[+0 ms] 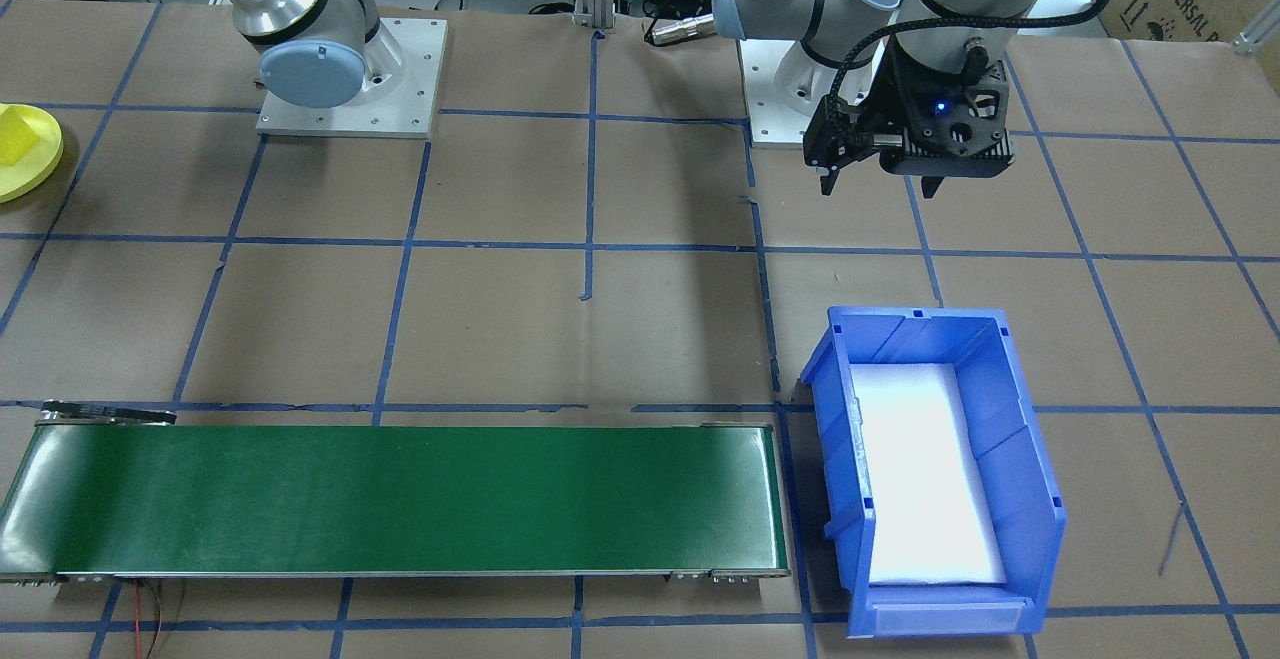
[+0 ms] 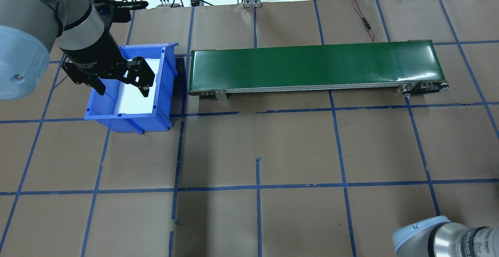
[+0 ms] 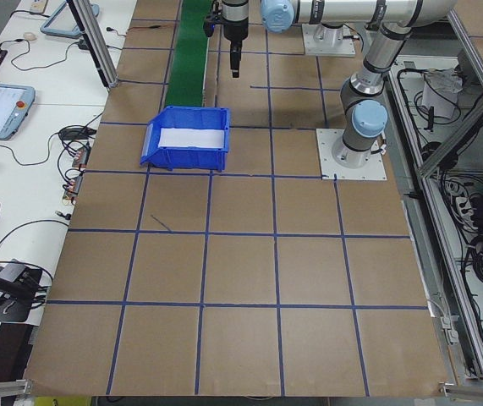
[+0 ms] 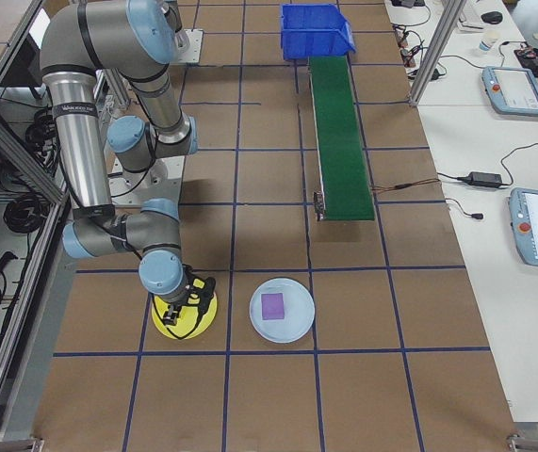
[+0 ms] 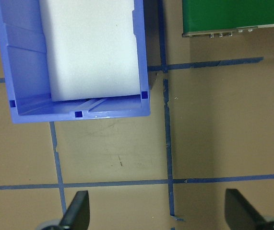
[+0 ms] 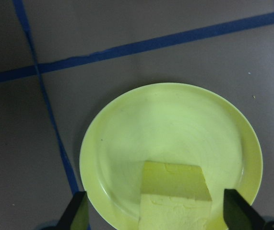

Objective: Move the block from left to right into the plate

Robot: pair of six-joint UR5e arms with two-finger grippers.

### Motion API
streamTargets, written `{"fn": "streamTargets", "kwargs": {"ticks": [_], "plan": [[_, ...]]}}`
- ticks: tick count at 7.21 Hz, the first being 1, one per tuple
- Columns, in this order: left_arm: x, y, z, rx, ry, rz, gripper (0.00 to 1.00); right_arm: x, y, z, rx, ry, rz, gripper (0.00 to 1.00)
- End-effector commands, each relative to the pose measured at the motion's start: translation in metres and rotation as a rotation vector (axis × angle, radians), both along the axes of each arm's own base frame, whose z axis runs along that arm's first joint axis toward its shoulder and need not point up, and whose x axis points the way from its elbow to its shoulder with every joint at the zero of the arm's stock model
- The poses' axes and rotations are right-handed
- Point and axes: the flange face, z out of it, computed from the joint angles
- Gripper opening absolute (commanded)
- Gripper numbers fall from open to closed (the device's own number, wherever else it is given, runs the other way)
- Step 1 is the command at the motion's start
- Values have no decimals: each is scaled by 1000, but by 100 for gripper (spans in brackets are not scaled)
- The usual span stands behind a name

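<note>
The yellow block [image 6: 175, 199] lies on the yellow plate [image 6: 170, 124], toward its near side. My right gripper [image 6: 157, 211] hangs just above them, open, with its fingers [image 6: 77, 211] wide on either side of the block and clear of it. The same plate [image 1: 38, 171] and block [image 1: 18, 134] show at the table's edge in the front-facing view. In the overhead view my left gripper [image 2: 123, 91] is open and holds nothing, high over bare table beside the blue bin [image 2: 130, 122]. From its wrist camera, only bare table lies between its fingers [image 5: 77, 211].
A green conveyor belt [image 2: 312, 66] runs across the table from beside the blue bin [image 1: 850, 499], which holds a white pad. A pale blue plate [image 4: 282, 330] with a purple block [image 4: 272, 305] sits beside the yellow plate [image 4: 165, 325]. Blue tape marks a grid on the brown table.
</note>
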Motion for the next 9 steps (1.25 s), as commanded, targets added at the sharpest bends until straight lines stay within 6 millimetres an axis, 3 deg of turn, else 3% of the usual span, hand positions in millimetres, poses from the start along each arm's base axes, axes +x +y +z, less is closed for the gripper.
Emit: {"fn": "streamTargets", "kwargs": {"ticks": [1, 4, 6, 9], "plan": [[0, 0, 0, 0, 0, 0, 100, 55, -78, 60, 16, 6, 99, 100], [-1, 3, 1, 8, -2, -1, 100, 181, -182, 121, -50, 70, 128, 99], [0, 2, 0, 9, 0, 1, 100, 295, -234, 143, -62, 72, 214, 100], [1, -1, -2, 9, 0, 0, 100, 475, -228, 204, -115, 112, 269, 100]]}}
